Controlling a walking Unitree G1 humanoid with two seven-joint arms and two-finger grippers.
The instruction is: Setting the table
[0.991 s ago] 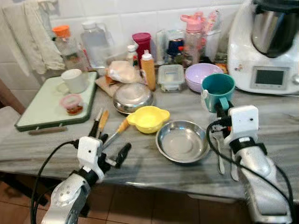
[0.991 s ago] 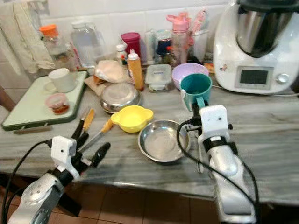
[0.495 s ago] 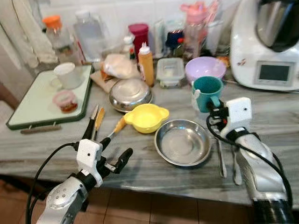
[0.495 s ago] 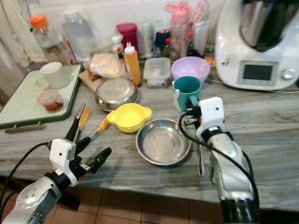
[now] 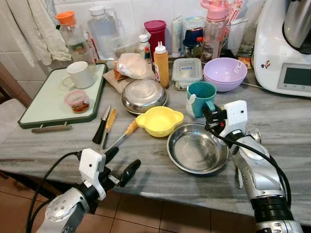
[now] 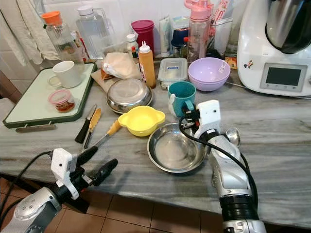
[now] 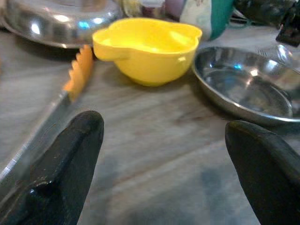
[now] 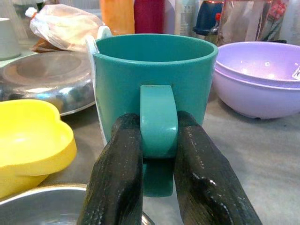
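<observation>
A teal mug point(image 5: 200, 94) is held upright just above the marble counter point(image 5: 146, 170), between the yellow bowl point(image 5: 159, 120) and the purple bowl point(image 5: 224, 74). My right gripper point(image 5: 210, 116) is shut on its handle; in the right wrist view both black fingers point(image 8: 117, 164) clamp the teal handle point(image 8: 158, 117). A shallow steel bowl point(image 5: 198, 148) lies just left of my right arm. My left gripper point(image 5: 122, 162) hovers open over the counter's front edge with nothing between its fingers point(image 7: 70, 159), facing the yellow bowl point(image 7: 145, 47).
A black-handled knife and a pair of orange-tipped tongs lie left of the yellow bowl. A spoon point(image 5: 252, 133) lies by my right arm. A green tray point(image 5: 48, 102) carries a white mug point(image 5: 80, 74). An upturned steel dish point(image 5: 144, 94), bottles and a food processor point(image 5: 286, 48) line the back.
The camera has shifted. My right gripper has carried the teal mug leftward, from right of the purple bowl to its left front. The left gripper stays open near the front edge.
</observation>
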